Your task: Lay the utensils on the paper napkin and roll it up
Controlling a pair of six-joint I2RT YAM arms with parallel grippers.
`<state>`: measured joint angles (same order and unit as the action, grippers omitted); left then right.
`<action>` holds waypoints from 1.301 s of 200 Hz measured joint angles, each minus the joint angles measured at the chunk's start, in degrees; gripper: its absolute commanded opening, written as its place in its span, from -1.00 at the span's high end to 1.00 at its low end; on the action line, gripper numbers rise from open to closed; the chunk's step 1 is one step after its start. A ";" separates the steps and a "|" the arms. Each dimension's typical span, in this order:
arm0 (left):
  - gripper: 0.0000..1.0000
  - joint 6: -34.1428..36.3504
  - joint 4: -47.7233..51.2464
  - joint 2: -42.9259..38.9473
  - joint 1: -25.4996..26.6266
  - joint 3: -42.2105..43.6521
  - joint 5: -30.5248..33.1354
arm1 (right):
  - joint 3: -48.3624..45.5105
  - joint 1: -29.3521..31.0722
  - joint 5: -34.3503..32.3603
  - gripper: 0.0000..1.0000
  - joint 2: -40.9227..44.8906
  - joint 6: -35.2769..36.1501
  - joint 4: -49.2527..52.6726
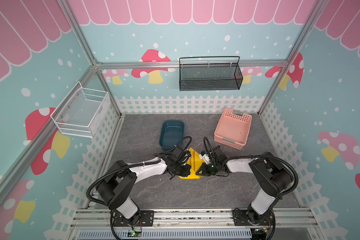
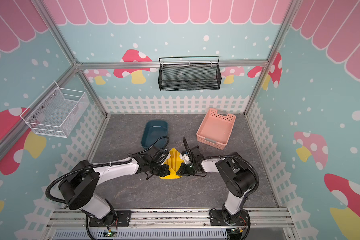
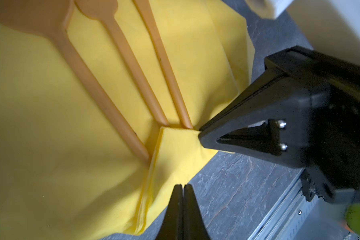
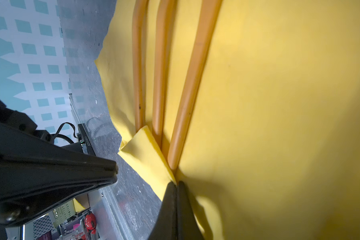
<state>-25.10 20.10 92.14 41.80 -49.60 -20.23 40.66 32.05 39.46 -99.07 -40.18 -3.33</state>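
Left wrist view first: my left gripper (image 3: 183, 187) has its jaws pressed flat together with nothing showing between them. The tips sit right at the edge of the paper napkin (image 3: 50, 124), where the near corner is folded up into a little flap (image 3: 179, 149). My right gripper (image 3: 201, 136) comes in from the other side, also pinched down to a point, and its tip touches the flap's corner.

On the right wrist cam those closed tips are jammed into the crease at the base of the flap. Honestly can't tell if any paper is nipped between them or if they're only pushing on it. The left one there looks just off the paper, over bare table (image 4: 129, 197).

The utensils (image 3: 133, 68), all three orange pieces, lie side by side on the napkin. Their handles fan together toward the flap, and at least one end is tucked under it.

In both top views the napkin (image 1: 193, 164) (image 2: 168, 176) sits mid-table between my two grippers, just in front of the dark blue tub (image 1: 172, 133). The pink basket (image 1: 232, 128) is further back on the right. Apart from the flap the sheet lies mostly open, not rolled yet.
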 measured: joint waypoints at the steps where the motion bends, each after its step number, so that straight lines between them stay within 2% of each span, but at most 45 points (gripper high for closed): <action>1: 0.97 0.00 0.04 0.00 0.00 0.04 -0.02 | 0.00 0.00 0.00 1.00 -0.02 0.00 0.00; 109: 0.98 0.44 2.21 2.14 -0.83 1.73 0.98 | -0.59 0.00 -0.02 1.00 0.15 -0.61 -0.94; 260: 0.99 0.48 0.92 2.84 -3.17 1.95 -1.27 | -0.81 0.31 -1.97 1.00 1.11 -0.59 0.04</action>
<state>-24.62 21.02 94.98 38.63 -47.66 -21.50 39.86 32.36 37.50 -97.95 -40.77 -3.29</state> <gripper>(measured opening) 0.047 0.046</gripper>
